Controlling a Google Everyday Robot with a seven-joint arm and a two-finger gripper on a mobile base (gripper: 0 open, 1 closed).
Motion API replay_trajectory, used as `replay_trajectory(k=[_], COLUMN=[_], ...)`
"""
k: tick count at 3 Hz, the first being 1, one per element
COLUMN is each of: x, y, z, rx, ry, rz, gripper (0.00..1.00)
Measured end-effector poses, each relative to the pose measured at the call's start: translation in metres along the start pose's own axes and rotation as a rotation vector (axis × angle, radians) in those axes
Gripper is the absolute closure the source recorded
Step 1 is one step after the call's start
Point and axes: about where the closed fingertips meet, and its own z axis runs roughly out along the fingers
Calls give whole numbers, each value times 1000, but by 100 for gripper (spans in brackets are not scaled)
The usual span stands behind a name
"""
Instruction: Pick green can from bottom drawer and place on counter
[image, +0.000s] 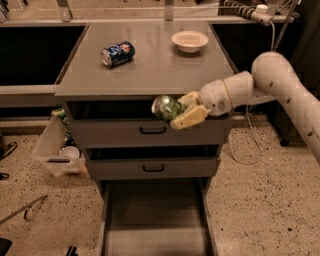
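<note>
My gripper (176, 109) is shut on the green can (165, 108), held on its side in the air just in front of the counter's front edge, level with the top drawer gap. The white arm (270, 80) reaches in from the right. The counter (150, 67) is the flat grey cabinet top behind and above the can. The bottom drawer (155, 225) is pulled out toward me at the bottom of the view, its grey floor bare.
A blue can (118, 53) lies on its side at the counter's back left. A white bowl (190, 41) stands at the back right. Two upper drawers with black handles (152, 130) are slightly open. A clear plastic bin (55, 147) sits on the floor left of the cabinet.
</note>
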Motion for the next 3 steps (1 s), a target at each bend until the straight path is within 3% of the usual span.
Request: replay_trajectory(k=[1, 2, 3], x=[-63, -106, -115], y=[-2, -23, -73], z=[-14, -19, -15], rx=[17, 57, 116], ry=[5, 7, 2], rz=[-80, -158, -202], gripper=[100, 100, 100])
